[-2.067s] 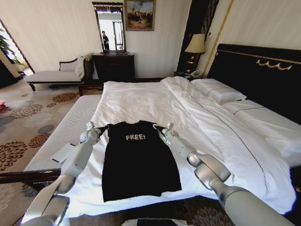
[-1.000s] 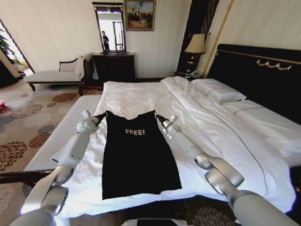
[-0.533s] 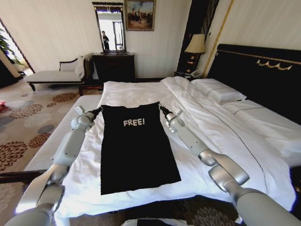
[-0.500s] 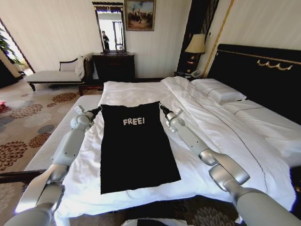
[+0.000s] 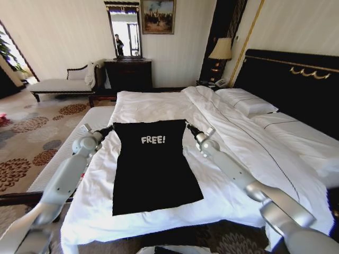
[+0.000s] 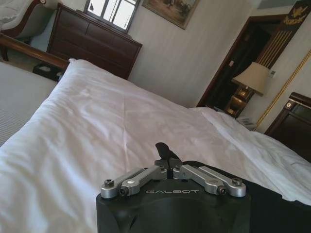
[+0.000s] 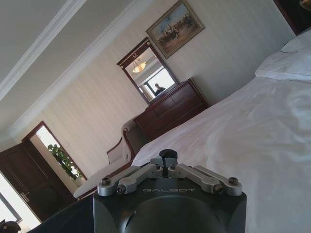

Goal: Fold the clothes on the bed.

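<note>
1. The black T-shirt [image 5: 153, 164] is held up by its upper corners, its lower part on the white duvet [image 5: 238, 153] of the bed [image 5: 296, 84], toward the foot end, chest side up, with the white "FREE!" lettering [image 5: 153, 139] readable from the head view.
2. The shirt's top edge runs straight and taut between the two end effectors; its hem lies nearest the robot, close to the edge of the mattress.
3. The left end effector [image 5: 108, 128] is at the shirt's upper left corner, at the top edge. In the left wrist view its fingers [image 6: 163, 150] are closed together to a single tip; black fabric [image 6: 277, 204] shows beside the housing.
4. The right end effector [image 5: 189, 128] is at the shirt's upper right corner. In the right wrist view its fingers [image 7: 168, 155] are likewise pressed together.
5. Both end effectors appear clamped on the shirt's corners; the contact point itself is small and partly hidden.
6. Both arms extend forward over the duvet, one along each side of the shirt.
7. Pillows [image 5: 249, 103] lie by the dark headboard, well apart from the shirt.
</note>
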Available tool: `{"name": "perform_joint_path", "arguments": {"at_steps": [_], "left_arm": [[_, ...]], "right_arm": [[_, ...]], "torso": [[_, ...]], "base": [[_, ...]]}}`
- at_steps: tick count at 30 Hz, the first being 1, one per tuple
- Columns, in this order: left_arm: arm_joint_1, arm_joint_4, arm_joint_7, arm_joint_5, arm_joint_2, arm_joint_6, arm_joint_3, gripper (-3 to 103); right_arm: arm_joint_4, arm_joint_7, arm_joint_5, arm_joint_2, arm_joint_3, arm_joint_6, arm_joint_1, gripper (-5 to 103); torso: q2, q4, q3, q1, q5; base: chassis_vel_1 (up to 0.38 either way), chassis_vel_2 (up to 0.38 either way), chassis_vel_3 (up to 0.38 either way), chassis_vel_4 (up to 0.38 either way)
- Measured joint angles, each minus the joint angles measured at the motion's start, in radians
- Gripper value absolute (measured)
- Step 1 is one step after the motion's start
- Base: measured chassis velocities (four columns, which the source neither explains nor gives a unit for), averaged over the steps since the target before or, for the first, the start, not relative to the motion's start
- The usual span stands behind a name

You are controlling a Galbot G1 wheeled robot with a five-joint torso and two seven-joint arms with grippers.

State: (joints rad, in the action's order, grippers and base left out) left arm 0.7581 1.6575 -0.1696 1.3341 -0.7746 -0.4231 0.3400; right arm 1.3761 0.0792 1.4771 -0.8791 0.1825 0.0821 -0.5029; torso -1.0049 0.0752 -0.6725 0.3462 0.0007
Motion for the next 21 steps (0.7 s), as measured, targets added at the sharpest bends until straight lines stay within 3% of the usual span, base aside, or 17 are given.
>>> {"name": "perform_joint_path", "arguments": {"at_steps": [4, 12, 15, 21], "left_arm": [[0.107, 0.124, -0.04, 0.014, 0.055, 0.0, 0.039, 0], [0.299, 0.323, -0.129, 0.053, 0.152, -0.037, 0.091, 0], [0.39, 0.419, -0.182, 0.045, 0.188, -0.04, 0.1, 0], [0.523, 0.49, -0.216, -0.009, 0.204, -0.04, 0.111, 0]], "right_arm": [[0.094, -0.005, 0.004, 0.062, -0.046, 0.008, -0.089, 0], [0.3, -0.089, 0.033, 0.162, -0.152, 0.01, -0.292, 0], [0.384, -0.094, 0.003, 0.217, -0.21, 0.012, -0.435, 0], [0.441, -0.09, -0.057, 0.238, -0.276, 0.024, -0.588, 0]], "torso": [[0.0, -0.0002, 0.0, 0.0, -0.0008], [0.0, 0.0, 0.0, 0.0, -0.0003], [0.0, 0.0003, 0.0, 0.0, -0.0008], [0.0, 0.0003, 0.0, 0.0, -0.0004]], "base": [[0.0, 0.0, 0.0, 0.0], [0.0, 0.0, 0.0, 0.0], [0.0, 0.0, 0.0, 0.0], [0.0, 0.0, 0.0, 0.0]]}}
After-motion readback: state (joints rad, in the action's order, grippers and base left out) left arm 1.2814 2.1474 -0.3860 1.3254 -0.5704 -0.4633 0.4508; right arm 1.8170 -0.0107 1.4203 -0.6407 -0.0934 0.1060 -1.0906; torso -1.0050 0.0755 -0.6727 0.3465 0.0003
